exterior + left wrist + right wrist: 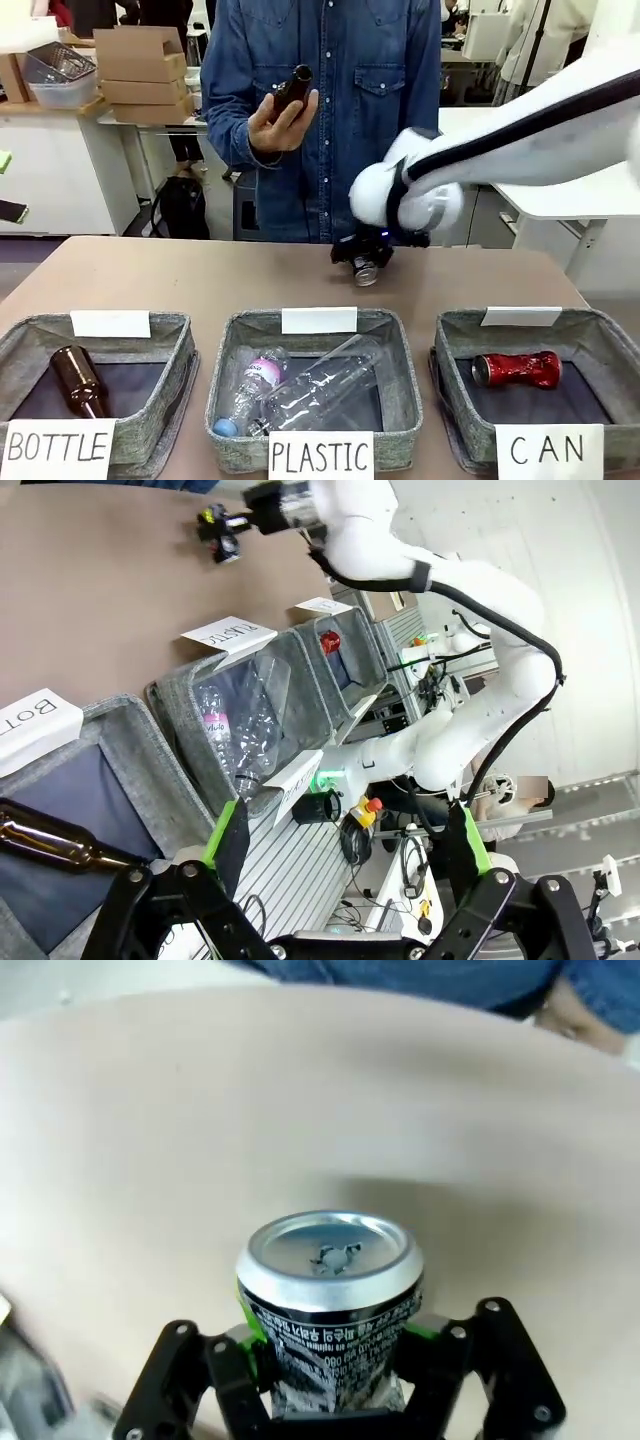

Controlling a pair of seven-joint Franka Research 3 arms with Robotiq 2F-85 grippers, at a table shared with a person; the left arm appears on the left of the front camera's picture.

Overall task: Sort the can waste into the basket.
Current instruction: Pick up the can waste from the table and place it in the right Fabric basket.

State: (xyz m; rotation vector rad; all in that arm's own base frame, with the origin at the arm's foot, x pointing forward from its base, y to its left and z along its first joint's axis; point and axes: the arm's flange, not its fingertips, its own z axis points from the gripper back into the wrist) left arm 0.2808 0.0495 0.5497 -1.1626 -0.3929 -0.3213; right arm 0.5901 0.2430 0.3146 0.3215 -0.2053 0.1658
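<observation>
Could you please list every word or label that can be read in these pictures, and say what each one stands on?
"BOTTLE": white sign on the left basket.
"PLASTIC": white sign on the middle basket.
"CAN": white sign on the right basket.
White tags on the far rims: blank.
Print on the dark can in the right hand: too small to read.
Plastic bottle label: too blurred.

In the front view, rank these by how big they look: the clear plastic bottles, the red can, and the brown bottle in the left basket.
1. Clear plastic bottles, largest.
2. Brown bottle and red can look about alike, so I won't rank them; the brown bottle's neck is partly hidden by the BOTTLE sign.
</observation>
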